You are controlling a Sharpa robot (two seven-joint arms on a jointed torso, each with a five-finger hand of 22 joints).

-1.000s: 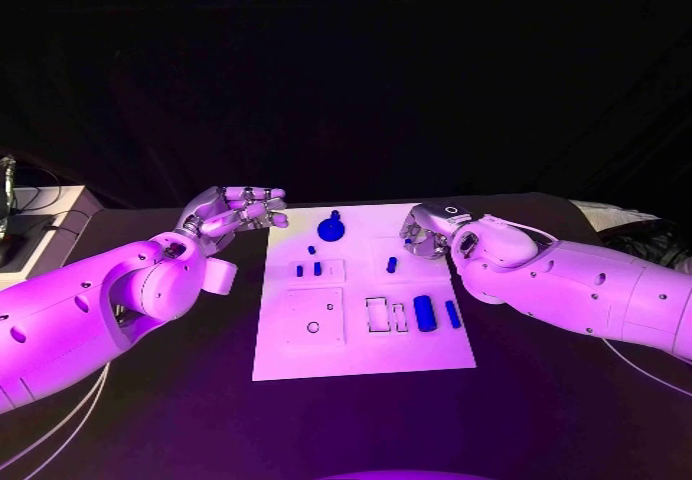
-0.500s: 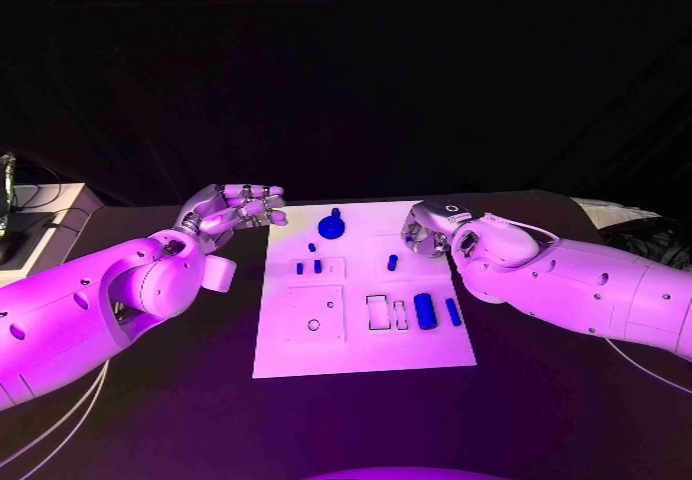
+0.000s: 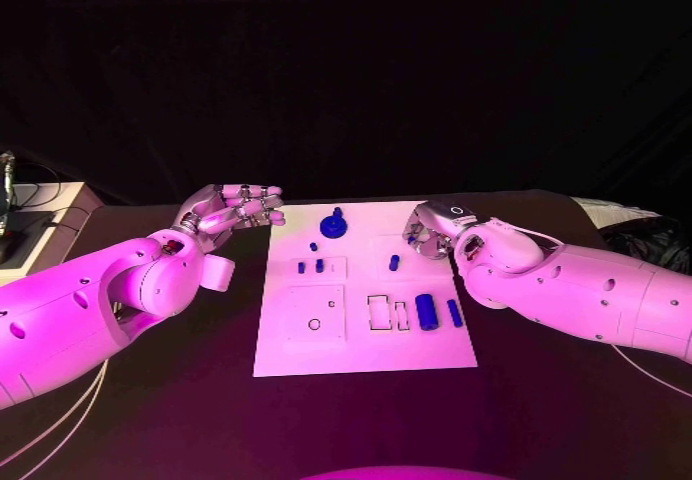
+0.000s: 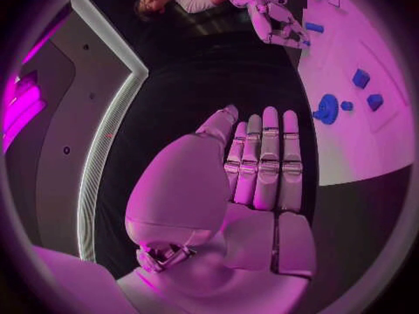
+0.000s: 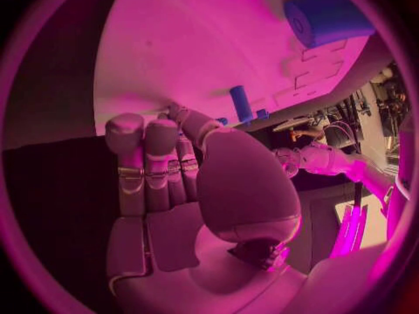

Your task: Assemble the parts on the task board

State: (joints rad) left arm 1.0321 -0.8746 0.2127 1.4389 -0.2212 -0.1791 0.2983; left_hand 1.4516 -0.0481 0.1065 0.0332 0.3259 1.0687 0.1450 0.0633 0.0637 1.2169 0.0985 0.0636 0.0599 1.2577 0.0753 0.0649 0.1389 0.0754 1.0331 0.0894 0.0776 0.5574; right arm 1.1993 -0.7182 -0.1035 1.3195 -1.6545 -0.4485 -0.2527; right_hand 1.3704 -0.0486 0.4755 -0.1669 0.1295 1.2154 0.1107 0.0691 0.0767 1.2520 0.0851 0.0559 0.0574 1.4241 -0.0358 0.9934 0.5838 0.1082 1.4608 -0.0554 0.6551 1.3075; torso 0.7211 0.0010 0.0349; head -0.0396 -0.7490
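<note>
Left robot hand (image 3: 235, 208) empty, open off the board (image 3: 433, 355), right robot hand (image 3: 431, 231) fingers curled, holding a small blue part. Small upright peg (image 3: 394, 263) sits just inboard of right, so right's nearer.

right hand (image 5: 188, 188): fingers curled, holding a small blue part | over task board (image 5: 201, 42) | blue parts: peg (image 5: 240, 102), cylinder (image 5: 327, 17)

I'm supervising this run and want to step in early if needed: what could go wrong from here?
1. The right hand hovers low at the task board edge, beside a small upright blue part; a careless reach may topple it.
2. The blue parts lie close together near the board's right side, such as the large cylinder and the thin bar, so the fingers might nudge a neighbour.
3. The left hand hangs off the board, near the round blue part.
</note>
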